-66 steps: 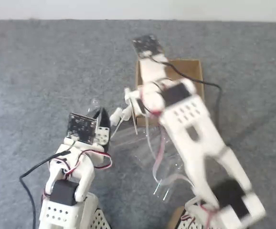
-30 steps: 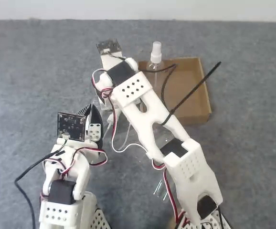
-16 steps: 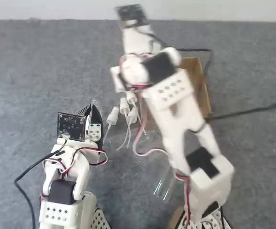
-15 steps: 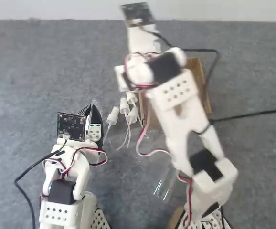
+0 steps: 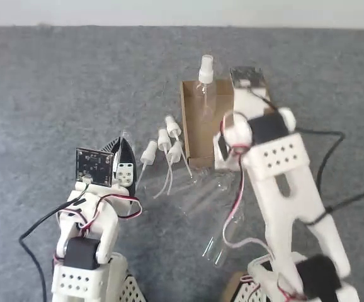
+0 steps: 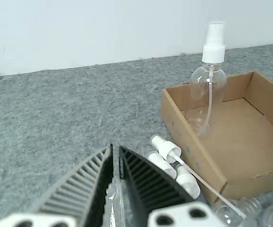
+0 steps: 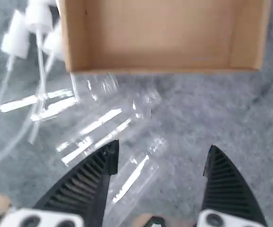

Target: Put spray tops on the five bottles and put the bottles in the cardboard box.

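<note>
A clear bottle with a white spray top [image 5: 205, 85] [image 6: 208, 90] stands upright in the far corner of the cardboard box [image 5: 194, 135] [image 6: 188, 142] [image 7: 165, 33]. Several loose spray tops [image 5: 163, 141] [image 6: 167, 156] [image 7: 32, 19] lie just left of the box. Several bare clear bottles [image 5: 204, 195] [image 7: 108, 120] lie on the carpet in front of it. My right gripper [image 5: 223, 151] [image 7: 164, 150] hangs open above those bottles by the box's near wall, holding nothing. My left gripper [image 5: 124, 156] [image 6: 115, 149] is shut and empty left of the spray tops.
Grey carpet covers the table, with open room to the left and far left. A pale wall runs along the far edge. Cables trail from both arms near the front.
The right arm has swung from over the spray tops to the right, now at the box's near edge, uncovering the capped bottle in the box. The left arm has stayed put.
</note>
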